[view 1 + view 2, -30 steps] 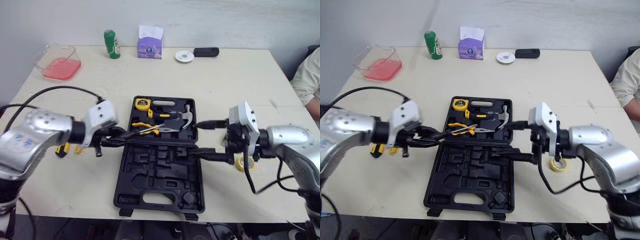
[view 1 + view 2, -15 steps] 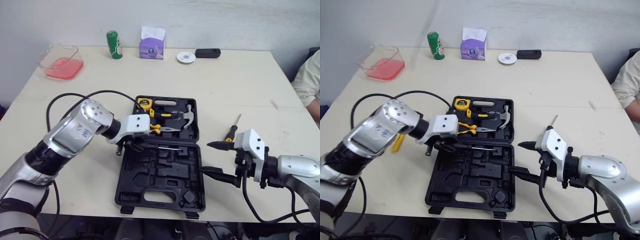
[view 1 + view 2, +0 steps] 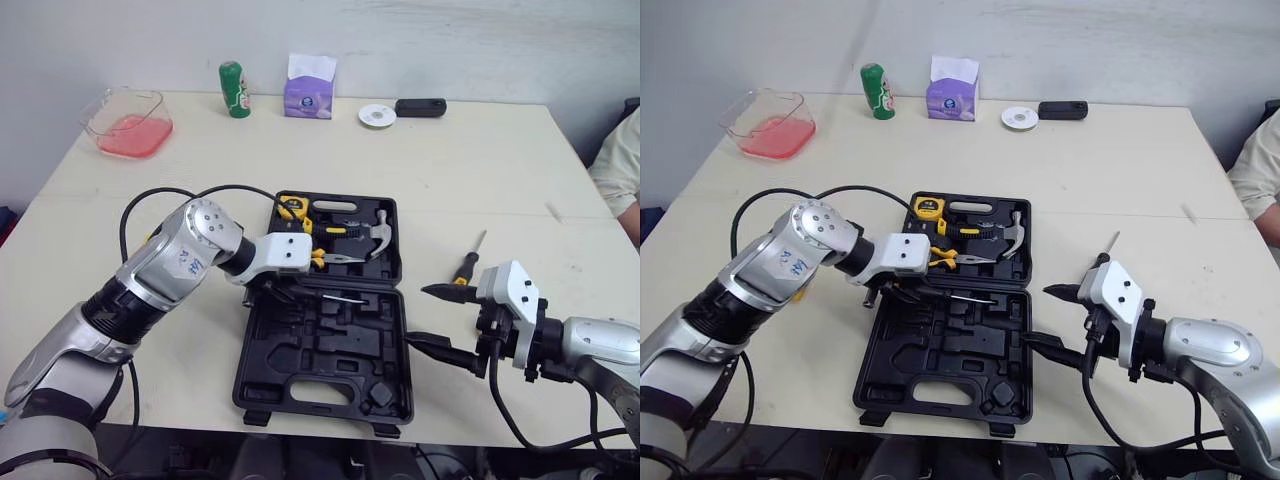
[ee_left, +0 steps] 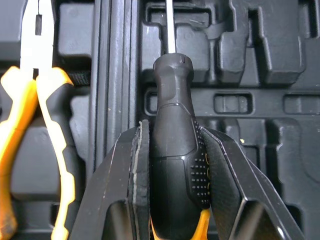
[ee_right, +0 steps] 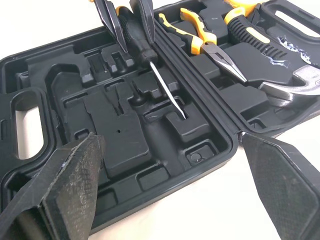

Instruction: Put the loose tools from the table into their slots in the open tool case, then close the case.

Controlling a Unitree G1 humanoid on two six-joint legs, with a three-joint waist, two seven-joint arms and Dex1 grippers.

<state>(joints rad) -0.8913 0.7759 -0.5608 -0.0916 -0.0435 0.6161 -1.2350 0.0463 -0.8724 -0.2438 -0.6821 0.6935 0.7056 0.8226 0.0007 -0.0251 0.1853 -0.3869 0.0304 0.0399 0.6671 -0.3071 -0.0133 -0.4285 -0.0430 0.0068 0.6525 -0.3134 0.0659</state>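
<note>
The fingers of the left gripper [image 4: 171,129] grasp a screwdriver [image 4: 171,95] over the open case [image 3: 322,385]; the right gripper [image 3: 416,316] has its fingers spread beside it.

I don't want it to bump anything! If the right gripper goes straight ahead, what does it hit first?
Probably the empty moulded half of the open black plastic tool case, though depth is unclear.

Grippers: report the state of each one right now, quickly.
Left gripper: closed on the screwdriver.
Right gripper: open, holding nothing.
</note>
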